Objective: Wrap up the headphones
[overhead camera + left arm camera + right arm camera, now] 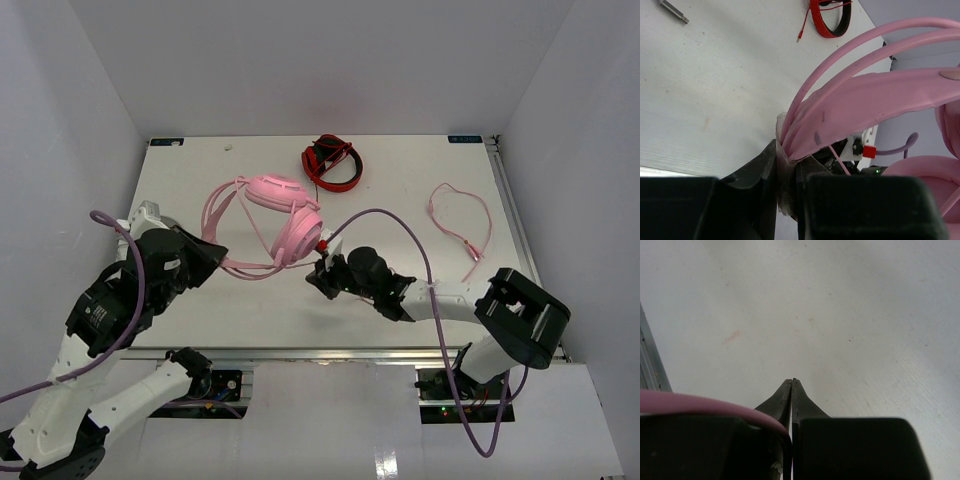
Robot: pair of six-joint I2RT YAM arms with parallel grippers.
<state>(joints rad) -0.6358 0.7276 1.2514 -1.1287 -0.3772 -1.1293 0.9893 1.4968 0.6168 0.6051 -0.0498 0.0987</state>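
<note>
Red-and-black headphones lie near the white counter's far edge (thin red cord trailing); a small USB plug lies to their left.

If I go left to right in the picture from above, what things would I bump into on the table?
The left hand, the pink headphones it grips, the red-and-black headphones, then a thin pink cable.

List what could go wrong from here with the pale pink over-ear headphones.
The left gripper pinches the pale pink over-ear headphones only by the headband at its fingertips, so they may slip or twist. The right gripper is shut on the headphones' thin pink cable, while more pink cable lies loose far right and could drag or snag.
</note>
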